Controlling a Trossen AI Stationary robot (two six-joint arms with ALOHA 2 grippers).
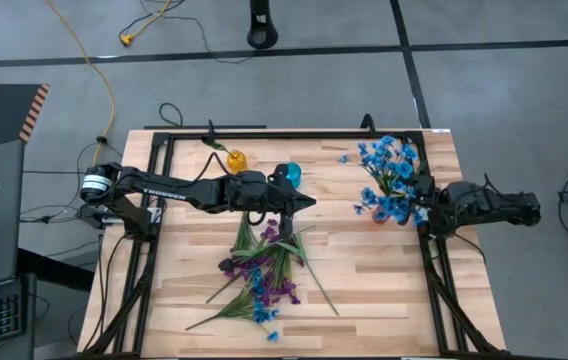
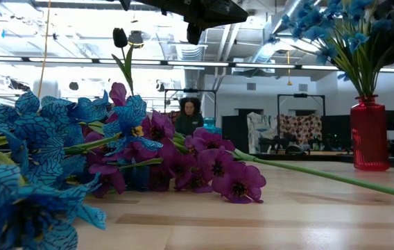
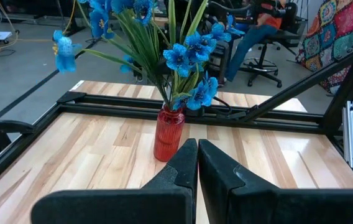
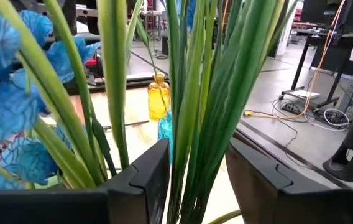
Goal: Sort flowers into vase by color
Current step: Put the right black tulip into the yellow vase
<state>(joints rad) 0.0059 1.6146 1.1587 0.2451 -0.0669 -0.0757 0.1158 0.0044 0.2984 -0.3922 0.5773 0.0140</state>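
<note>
A pile of purple and blue flowers (image 1: 262, 268) lies flat on the table's near middle, close up in the low view (image 2: 183, 163). Blue flowers (image 1: 389, 178) stand with their stems in a red vase (image 2: 369, 135) at the right. One dark blossom (image 2: 119, 36) stands upright behind the pile, its foot hidden. My left gripper (image 1: 307, 203) hovers shut and empty above the pile's far end, facing the red vase (image 3: 169, 134). My right gripper (image 4: 195, 174) is open at the bouquet, one finger on each side of its green stems (image 4: 192, 106). My right gripper has the bouquet's green stems (image 4: 189, 143) between its open fingers, coming level from the table's right. Whether a finger (image 4: 155, 171) touches them, I cannot tell. The stems stay upright in the red vase.
A yellow vase (image 1: 235, 159) and a teal vase (image 1: 289, 175) stand at the far middle, behind the left arm. A black frame rail (image 1: 264, 133) runs along the table's edges. Bare wood lies between the pile and the red vase. A person (image 2: 190, 114) sits far behind the table.
</note>
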